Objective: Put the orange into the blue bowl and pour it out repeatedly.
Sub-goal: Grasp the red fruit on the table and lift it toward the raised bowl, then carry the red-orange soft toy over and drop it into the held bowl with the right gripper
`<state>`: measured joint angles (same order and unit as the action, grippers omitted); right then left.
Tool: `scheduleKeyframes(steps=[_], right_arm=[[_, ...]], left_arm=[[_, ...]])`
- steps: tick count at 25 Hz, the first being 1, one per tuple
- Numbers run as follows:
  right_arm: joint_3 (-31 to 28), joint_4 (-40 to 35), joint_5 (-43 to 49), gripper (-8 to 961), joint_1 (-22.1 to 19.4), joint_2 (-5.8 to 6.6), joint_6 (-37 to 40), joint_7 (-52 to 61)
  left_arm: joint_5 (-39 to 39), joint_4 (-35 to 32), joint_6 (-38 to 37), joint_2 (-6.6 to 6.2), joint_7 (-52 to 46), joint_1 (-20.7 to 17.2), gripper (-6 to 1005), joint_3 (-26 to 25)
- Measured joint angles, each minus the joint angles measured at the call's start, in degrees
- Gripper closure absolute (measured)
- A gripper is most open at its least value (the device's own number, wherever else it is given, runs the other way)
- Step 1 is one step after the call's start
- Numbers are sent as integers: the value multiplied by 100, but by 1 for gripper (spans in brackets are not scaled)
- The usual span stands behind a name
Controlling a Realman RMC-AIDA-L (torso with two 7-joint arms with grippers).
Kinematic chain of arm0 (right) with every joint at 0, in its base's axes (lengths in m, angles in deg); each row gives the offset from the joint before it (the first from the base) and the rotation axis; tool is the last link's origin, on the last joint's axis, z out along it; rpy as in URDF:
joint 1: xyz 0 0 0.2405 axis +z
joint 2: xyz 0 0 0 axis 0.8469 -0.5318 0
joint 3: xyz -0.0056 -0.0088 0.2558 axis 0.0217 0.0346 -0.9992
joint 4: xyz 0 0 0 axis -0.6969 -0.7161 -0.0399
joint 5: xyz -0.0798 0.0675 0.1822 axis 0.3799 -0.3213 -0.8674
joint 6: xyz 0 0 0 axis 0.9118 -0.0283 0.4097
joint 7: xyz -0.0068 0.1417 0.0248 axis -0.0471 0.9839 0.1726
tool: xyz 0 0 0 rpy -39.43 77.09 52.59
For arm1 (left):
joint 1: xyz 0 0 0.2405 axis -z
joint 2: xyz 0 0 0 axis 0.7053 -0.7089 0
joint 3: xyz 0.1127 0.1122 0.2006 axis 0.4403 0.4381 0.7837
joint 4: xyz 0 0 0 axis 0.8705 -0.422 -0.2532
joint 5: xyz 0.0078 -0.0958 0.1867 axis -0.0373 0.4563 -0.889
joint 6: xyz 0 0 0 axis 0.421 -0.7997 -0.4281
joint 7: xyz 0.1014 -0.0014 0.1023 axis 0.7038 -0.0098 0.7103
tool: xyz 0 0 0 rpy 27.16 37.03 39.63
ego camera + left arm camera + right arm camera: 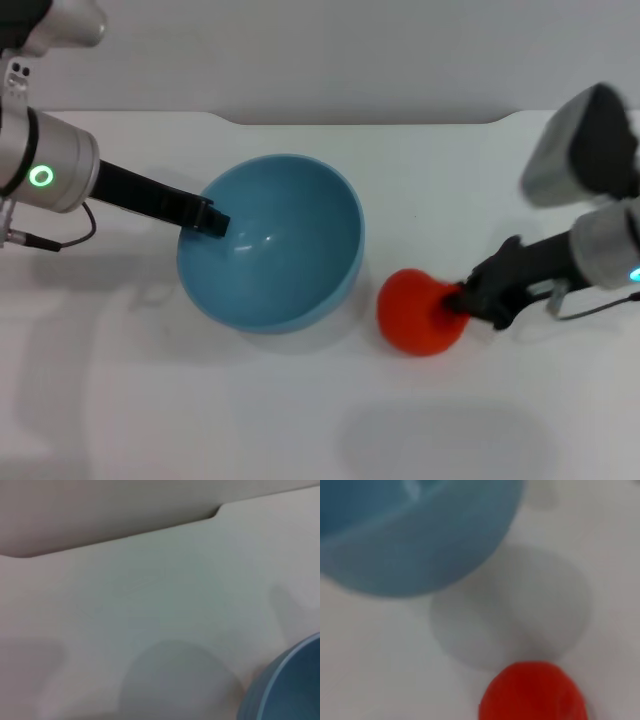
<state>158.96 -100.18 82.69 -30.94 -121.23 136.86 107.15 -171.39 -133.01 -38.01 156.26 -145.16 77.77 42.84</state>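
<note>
The blue bowl (275,240) hangs tilted a little above the white table, its shadow beneath it. My left gripper (210,220) is shut on the bowl's left rim. The bowl is empty inside. To the right of the bowl hangs the orange (418,312), held above the table and apart from the bowl. My right gripper (463,300) comes in from the right and is shut on the orange's right side. In the right wrist view the orange (532,692) shows close by, with the blue bowl (415,535) beyond it. The left wrist view catches only the blue bowl's edge (285,690).
The white table (300,420) stretches out in front of the bowl and the orange. Its far edge with a shallow notch (360,120) runs behind the bowl. A thin cable (70,240) hangs from my left wrist at the far left.
</note>
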Motion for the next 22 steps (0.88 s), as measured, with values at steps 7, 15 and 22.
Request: scheduleKeyframes(steps=[7,15,22], right_arm=[[-1337,-669,-67,920,-129,27,955,-165],[-2158,-1520,-81,922,-114,35,2052,-256],[-2154,-2214,-409,924,-56,8,2775,-257]], left_arm=[[-8,445,468,15,-11,200,1001,663],[42,1145,831,88,-281,799,1001,1869],[74,1201,1316,115,-720,1085,1001,2899]])
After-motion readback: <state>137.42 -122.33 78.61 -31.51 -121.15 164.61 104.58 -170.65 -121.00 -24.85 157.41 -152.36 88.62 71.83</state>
